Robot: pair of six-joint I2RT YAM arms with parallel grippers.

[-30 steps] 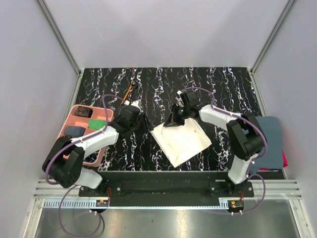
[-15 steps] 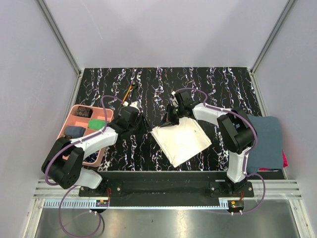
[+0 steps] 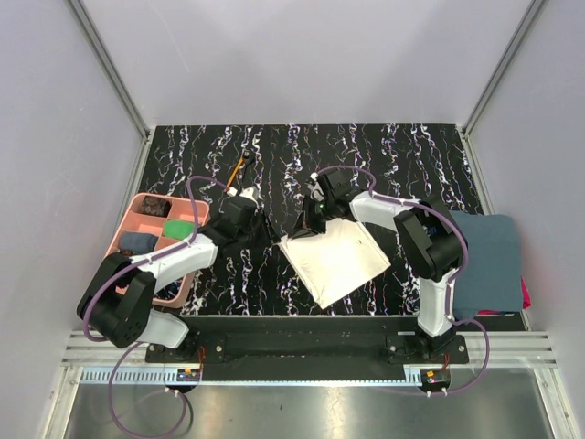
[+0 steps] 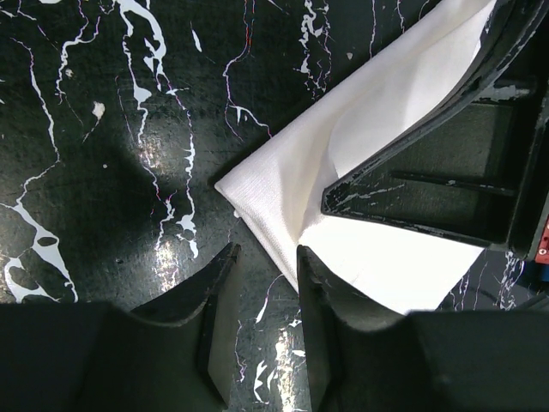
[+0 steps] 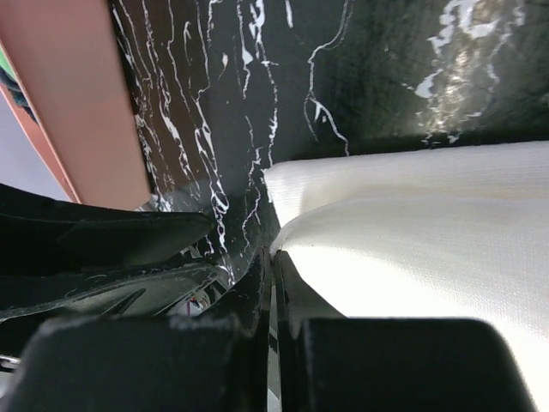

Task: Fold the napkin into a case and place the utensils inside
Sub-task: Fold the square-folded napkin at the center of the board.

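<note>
R gripper point(image 3: 314, 218) slid left along napkin point(image 3: 336, 261) far edge to its left corner. Fingers together, seem pinched on top layer, so fold under way. L gripper point(image 4: 266, 257) just left of corner, fingers apart, empty. Utensils point(image 3: 239, 170) far-left of napkin, untouched.

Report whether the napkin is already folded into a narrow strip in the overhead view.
No, the napkin lies spread as a broad, roughly square sheet, not a narrow strip.

Both arms reach toward the middle, wrists low, tips nearly meeting.
The left end effector point(image 4: 264, 257) has its fingers partly apart; the right end effector point(image 5: 273, 266) points down toward it, fingers pressed fully together.
</note>
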